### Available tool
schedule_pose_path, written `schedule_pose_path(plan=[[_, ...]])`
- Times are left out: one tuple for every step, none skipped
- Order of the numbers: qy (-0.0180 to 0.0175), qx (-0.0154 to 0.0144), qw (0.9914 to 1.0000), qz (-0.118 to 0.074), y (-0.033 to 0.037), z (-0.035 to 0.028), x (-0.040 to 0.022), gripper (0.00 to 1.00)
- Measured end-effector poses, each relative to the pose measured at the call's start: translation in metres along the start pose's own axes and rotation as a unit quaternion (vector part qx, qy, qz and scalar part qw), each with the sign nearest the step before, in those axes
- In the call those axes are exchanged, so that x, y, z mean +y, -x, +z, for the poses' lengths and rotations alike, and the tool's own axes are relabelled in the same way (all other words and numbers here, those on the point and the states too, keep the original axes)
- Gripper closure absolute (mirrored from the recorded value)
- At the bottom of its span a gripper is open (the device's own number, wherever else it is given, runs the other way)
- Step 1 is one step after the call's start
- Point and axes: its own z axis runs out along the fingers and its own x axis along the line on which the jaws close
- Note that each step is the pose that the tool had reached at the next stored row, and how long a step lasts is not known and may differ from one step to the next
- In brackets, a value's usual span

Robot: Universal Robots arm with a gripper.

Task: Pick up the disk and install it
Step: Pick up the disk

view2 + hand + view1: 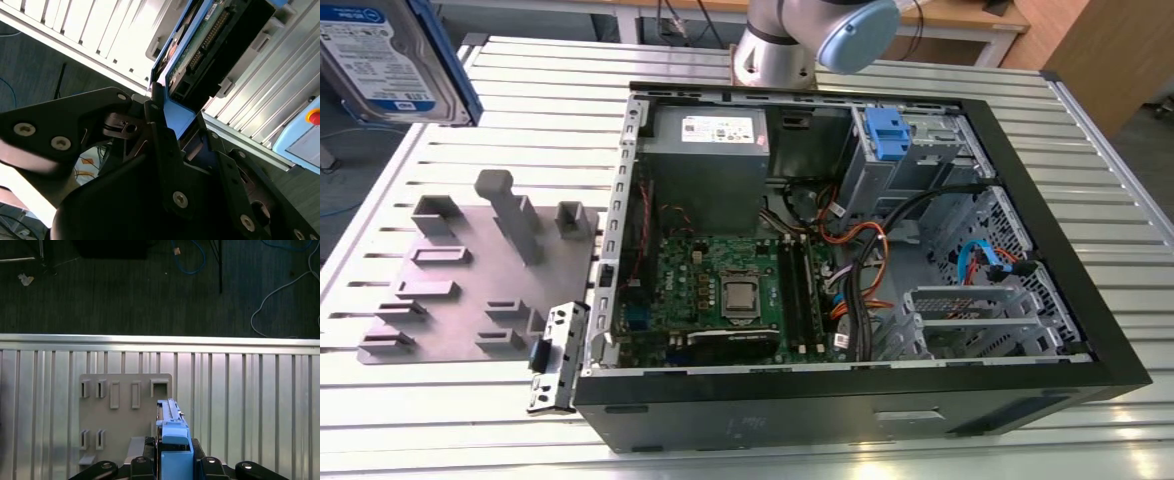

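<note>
The disk (387,60), silver-grey with a white-and-blue label and blue side rails, hangs in the air at the exterior view's upper left, above the slatted table's corner. In both wrist views my gripper (172,460) (172,120) is shut on the disk (170,420) (210,45), its black fingers (145,460) clamped on the blue rails at one end. The disk's connector edge and green circuit board face the second wrist view. Below the disk in the first wrist view lies the grey fixture plate (125,410).
The open computer case (854,400) lies on the slatted aluminium table (1107,200), with a drive cage and blue latch (886,135) at its far corner, a grey power supply (707,140), motherboard and cables. The grey fixture plate (467,280) with upright holders sits to the case's left.
</note>
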Motion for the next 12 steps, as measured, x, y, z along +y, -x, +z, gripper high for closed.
schedule_pose_path(plan=[[0.0, 0.0, 1.0, 0.0, 0.0, 0.0, -0.0019, 0.64], [0.0, 0.0, 1.0, 0.0, 0.0, 0.0, -0.0036, 0.64], [-0.0001, 0.0, 1.0, 0.0, 0.0, 0.0, -0.005, 0.64], [-0.0001, 0.0, 1.0, 0.0, 0.0, 0.0, -0.0057, 0.64], [-0.0001, 0.0, 1.0, 0.0, 0.0, 0.0, -0.0059, 0.64], [-0.0001, 0.0, 1.0, 0.0, 0.0, 0.0, -0.0058, 0.64], [-0.0001, 0.0, 1.0, 0.0, 0.0, 0.0, -0.0059, 0.64], [0.0, 0.0, 1.0, 0.0, 0.0, -0.0001, -0.0059, 0.64], [0.0, 0.0, 1.0, 0.0, 0.0, -0.0005, -0.0059, 0.64], [0.0, 0.0, 1.0, 0.0, 0.0, -0.0016, -0.0059, 0.64], [0.0, 0.0, 1.0, 0.0, 0.0001, -0.0032, -0.0059, 0.64], [-0.0001, 0.0, 1.0, 0.0, 0.0002, -0.0052, -0.0059, 0.64]])
